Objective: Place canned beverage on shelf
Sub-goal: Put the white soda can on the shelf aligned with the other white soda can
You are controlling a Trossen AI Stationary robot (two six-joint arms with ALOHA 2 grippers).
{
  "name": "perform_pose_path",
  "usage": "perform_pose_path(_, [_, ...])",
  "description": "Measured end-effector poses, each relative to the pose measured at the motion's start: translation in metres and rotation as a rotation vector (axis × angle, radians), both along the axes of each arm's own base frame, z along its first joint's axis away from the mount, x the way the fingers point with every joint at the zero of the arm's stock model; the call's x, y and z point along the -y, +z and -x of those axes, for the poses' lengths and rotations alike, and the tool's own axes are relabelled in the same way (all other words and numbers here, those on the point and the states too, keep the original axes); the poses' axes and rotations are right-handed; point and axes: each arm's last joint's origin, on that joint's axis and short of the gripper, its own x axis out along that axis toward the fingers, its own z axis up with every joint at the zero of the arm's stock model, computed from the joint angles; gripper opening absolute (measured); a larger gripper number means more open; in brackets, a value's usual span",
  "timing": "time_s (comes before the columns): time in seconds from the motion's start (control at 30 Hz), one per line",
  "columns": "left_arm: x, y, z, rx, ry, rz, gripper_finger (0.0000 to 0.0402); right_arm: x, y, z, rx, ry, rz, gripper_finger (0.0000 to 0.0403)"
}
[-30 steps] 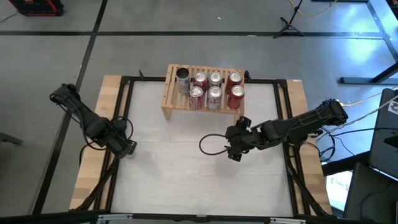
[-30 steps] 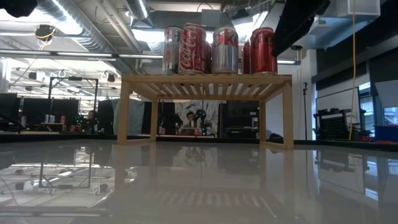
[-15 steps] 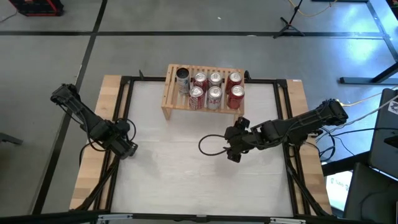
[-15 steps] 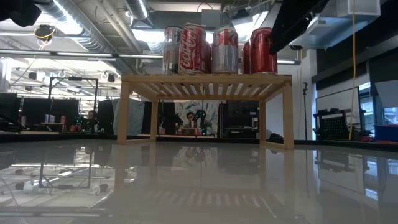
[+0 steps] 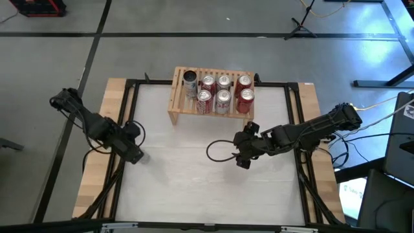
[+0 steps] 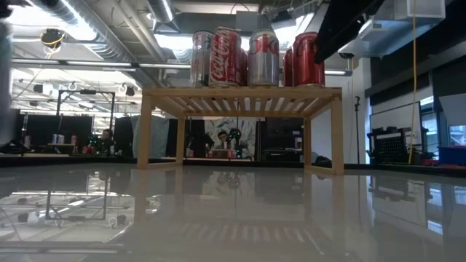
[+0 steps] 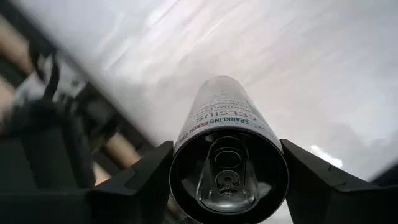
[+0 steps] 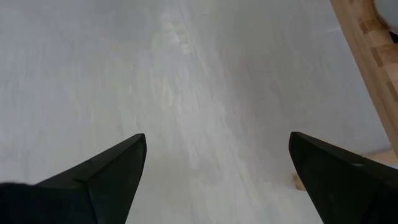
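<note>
My left gripper is at the table's left edge, pointing down, shut on a white canned beverage. The can hangs upright below it. In the low view the can is a pale blur at the left edge. In the high view the gripper hides only part of it. The light-wood shelf stands on its two side legs at the table's far middle. Several cans stand on its slatted top. My right gripper hovers open over the table's right middle, with nothing between its fingers. My left gripper pinches the can's side wall just below the top rim between its two fingers, one on each side. The fingers come from above, pointing down. The can stays upright, its pull-tab top toward the wrist, and in the low view it looks clear of the table.
A loop of black cable hangs beside my right gripper. A black frame borders the pale tabletop, with wooden strips outside it. The shelf's left front part holds no can.
My left gripper has rolled about its own axis and risen a little at the table's left edge. The pale can has come into the low view's left edge, where it did not show before. My right gripper has kept still.
</note>
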Motion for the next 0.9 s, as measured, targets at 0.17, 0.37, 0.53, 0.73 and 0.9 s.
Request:
perform_pose_path(0.17, [-0.01,0.038,-0.012,0.161,-0.08,-0.056,0.0225,0.001,0.0,0.0,0.005,0.002,0.023,0.0382])
perform_pose_path(0.37, [-0.025,0.085,-0.035,0.286,-0.206,-0.172,0.0225,0.012,0.0,-0.003,0.004,-0.036,0.024,0.0382])
perform_pose_path(0.53, [-0.044,0.115,-0.054,0.299,-0.282,-0.243,0.0225,0.02,0.002,-0.004,-0.002,-0.051,-0.008,0.0382])
perform_pose_path(0.73, [-0.068,0.14,-0.077,0.33,-0.379,-0.285,0.0225,0.021,0.005,-0.002,0.01,-0.066,-0.037,0.0382])
perform_pose_path(0.9, [-0.086,0.156,-0.092,0.35,-0.423,-0.345,0.0225,0.021,0.005,-0.002,0.01,-0.066,-0.039,0.0382])
